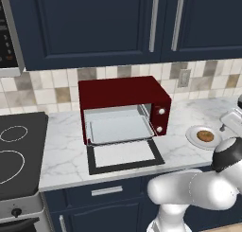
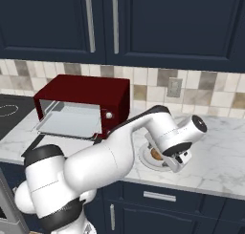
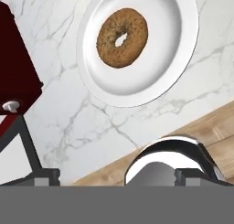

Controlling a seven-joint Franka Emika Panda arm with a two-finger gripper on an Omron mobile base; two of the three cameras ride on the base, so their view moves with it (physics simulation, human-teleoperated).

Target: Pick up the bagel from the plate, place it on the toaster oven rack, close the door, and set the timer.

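The tool [image 3: 117, 175] hangs spread above the plate [image 3: 169, 63] — the bagel [image 3: 122, 37] lies untouched on it.

Bagel [image 3: 122, 37]: golden-brown, dark-speckled. Plate [image 3: 171, 58]: plain white. Toaster oven [image 1: 124, 94]: deep red. Counter [image 1: 61, 155]: white, grey-veined marble. Cabinets [image 1: 94, 22]: navy. Backsplash [image 2: 153, 85]: beige-grey tiles, apparently mottled.
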